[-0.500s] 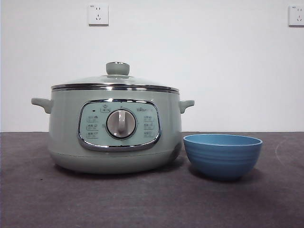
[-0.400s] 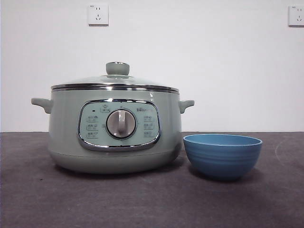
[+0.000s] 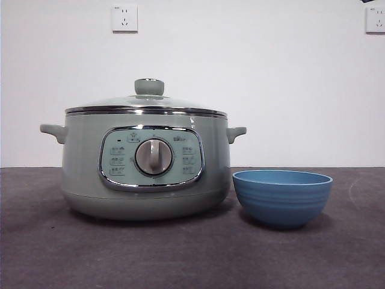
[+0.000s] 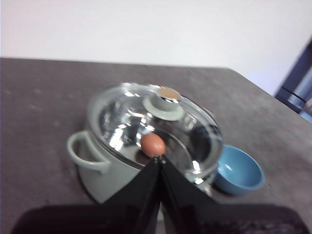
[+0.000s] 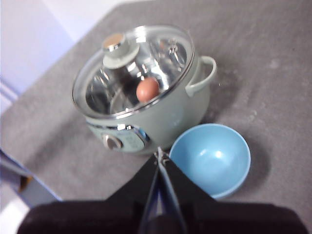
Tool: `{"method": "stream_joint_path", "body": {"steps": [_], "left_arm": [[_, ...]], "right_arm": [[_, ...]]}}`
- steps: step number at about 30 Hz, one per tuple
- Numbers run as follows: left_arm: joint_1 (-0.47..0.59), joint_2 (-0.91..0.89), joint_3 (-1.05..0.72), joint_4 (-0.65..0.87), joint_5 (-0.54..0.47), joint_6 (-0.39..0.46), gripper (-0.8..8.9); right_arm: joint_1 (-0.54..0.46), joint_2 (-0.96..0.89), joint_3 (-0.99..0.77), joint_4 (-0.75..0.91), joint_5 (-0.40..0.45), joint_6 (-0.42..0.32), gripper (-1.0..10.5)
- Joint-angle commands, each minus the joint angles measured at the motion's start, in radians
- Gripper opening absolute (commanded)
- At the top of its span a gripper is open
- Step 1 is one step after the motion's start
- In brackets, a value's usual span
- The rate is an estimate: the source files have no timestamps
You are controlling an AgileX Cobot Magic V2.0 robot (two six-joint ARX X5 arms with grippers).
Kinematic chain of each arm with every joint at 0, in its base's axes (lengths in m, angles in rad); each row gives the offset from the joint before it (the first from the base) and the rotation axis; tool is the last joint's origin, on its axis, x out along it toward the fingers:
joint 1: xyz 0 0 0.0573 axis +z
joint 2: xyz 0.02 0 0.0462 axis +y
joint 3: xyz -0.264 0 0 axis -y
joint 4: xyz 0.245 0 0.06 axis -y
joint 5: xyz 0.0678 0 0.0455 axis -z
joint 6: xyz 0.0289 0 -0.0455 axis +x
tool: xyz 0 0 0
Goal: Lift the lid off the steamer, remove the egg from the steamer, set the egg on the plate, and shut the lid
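Observation:
The pale green steamer (image 3: pixel 144 165) stands on the table with its glass lid (image 3: pixel 147 102) on it. Through the lid a brown egg (image 4: pixel 153 144) shows inside the pot, also in the right wrist view (image 5: pixel 147 89). The blue plate (image 3: pixel 282 197) is empty and stands right beside the steamer. My left gripper (image 4: pixel 160 160) is shut and empty, held high above the table on the handle side of the steamer (image 4: pixel 122 161). My right gripper (image 5: pixel 160 157) is shut and empty, held high near the plate (image 5: pixel 210 158) and the steamer's panel side.
The dark grey table (image 3: pixel 192 259) ends at a white wall with two sockets (image 3: pixel 124 18). A small black arm tip (image 3: pixel 368 1) shows at the front view's top right corner. A table edge runs close beyond the steamer's panel side (image 5: pixel 29 161).
A small black tip has come into the top right corner of the front view. The steamer, lid and plate have not moved.

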Motion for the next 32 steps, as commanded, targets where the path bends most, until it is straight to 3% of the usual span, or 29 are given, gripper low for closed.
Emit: {"method": "stream_joint_path", "body": {"steps": [1,5,17,19,23,25,32], "left_arm": [[0.0,0.038,0.043,-0.043,0.034,0.056,-0.06],[0.0,0.082,0.1,-0.109,0.062,0.092,-0.06],[0.001,0.092,0.117,-0.129,0.084,0.097,0.12],[0.0,0.092,0.117,-0.129,0.084,0.097,1.21],[0.0,0.092,0.117,-0.128,0.084,0.098,5.23],[0.0,0.092,0.117,-0.127,0.084,0.098,5.34],[0.0,0.093,0.117,-0.127,0.085,0.101,5.34]], "right_arm": [[0.015,0.048,0.073,-0.092,-0.002,-0.107,-0.1],[0.03,0.099,0.133,-0.202,-0.002,-0.15,-0.1],[0.035,0.105,0.134,-0.233,0.001,-0.158,0.1],[0.035,0.105,0.134,-0.234,0.001,-0.158,0.9],[0.035,0.105,0.134,-0.234,0.002,-0.158,3.9],[0.035,0.105,0.134,-0.234,0.006,-0.158,5.0],[0.035,0.105,0.134,-0.234,0.006,-0.158,5.1]]}}
